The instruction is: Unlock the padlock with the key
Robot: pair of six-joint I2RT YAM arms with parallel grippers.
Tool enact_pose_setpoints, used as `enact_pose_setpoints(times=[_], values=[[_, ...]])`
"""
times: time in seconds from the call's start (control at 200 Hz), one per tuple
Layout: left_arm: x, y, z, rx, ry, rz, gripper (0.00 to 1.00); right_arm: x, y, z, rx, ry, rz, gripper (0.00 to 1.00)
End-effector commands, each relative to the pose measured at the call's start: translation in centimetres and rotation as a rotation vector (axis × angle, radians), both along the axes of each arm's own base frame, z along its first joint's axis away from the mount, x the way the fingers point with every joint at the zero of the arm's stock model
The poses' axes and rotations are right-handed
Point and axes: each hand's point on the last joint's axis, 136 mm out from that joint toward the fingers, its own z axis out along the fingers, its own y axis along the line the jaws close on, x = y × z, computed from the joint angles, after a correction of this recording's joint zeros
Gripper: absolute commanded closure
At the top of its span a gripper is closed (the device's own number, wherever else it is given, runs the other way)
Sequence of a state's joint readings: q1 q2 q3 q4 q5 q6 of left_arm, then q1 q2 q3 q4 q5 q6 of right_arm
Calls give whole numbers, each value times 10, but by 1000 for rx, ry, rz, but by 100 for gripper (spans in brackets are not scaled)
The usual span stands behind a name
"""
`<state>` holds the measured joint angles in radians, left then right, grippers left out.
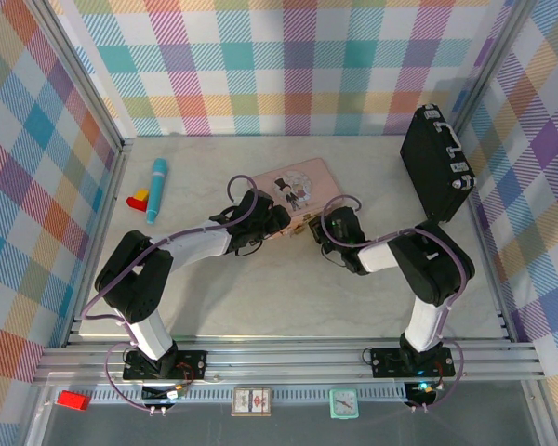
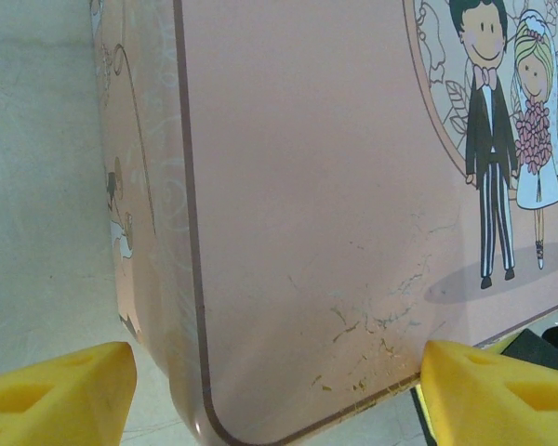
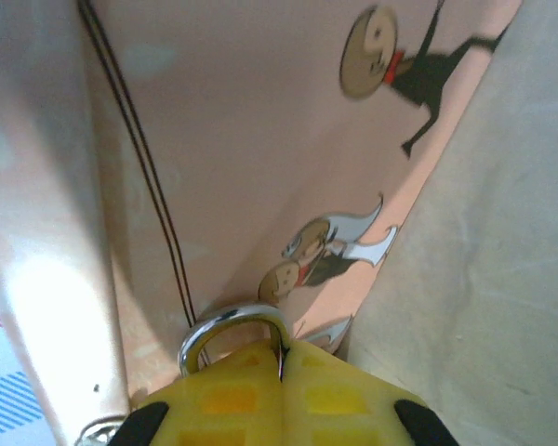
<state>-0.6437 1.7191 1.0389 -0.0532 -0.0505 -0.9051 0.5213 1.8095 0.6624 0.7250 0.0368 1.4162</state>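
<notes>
At the one pink tin (image 1: 307, 177) you've got one padlock (image 3: 225, 318), shackle peeking over your right fingers (image 3: 344, 400), pressed together. Your left fingers (image 2: 60, 390) sit apart, straddling its corner.

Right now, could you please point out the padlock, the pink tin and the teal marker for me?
padlock (image 3: 214, 321): right wrist view, on its silver shackle.
pink tin (image 2: 307, 232): left wrist view, on the plain lid.
teal marker (image 1: 156, 190): top external view, mid-barrel.
</notes>
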Motion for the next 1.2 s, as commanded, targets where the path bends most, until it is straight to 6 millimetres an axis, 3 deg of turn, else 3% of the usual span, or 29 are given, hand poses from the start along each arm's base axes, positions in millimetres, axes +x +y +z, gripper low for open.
enact_pose_setpoints(times=[0.0, 0.3, 0.46, 0.68, 0.89, 1.06, 1.195], values=[[-17, 5, -21, 66, 87, -15, 21, 8, -18, -3, -2, 29, -100, 100], [-15, 7, -19, 78, 79, -8, 20, 6, -31, -2, -16, 23, -118, 100], [-12, 9, -21, 85, 80, 3, 20, 5, -39, 9, -53, 0, -116, 100], [-1, 8, -17, 83, 71, -7, 19, -6, -52, 7, -112, 33, -113, 100], [20, 8, -25, 105, 93, -42, 18, -15, -58, 21, -203, 13, -34, 100], [41, 27, -35, 111, 115, -3, 17, -30, -61, 40, -336, -21, 98, 100], [60, 38, -28, 110, 99, 9, 17, -47, -63, 53, -427, -43, 206, 100]])
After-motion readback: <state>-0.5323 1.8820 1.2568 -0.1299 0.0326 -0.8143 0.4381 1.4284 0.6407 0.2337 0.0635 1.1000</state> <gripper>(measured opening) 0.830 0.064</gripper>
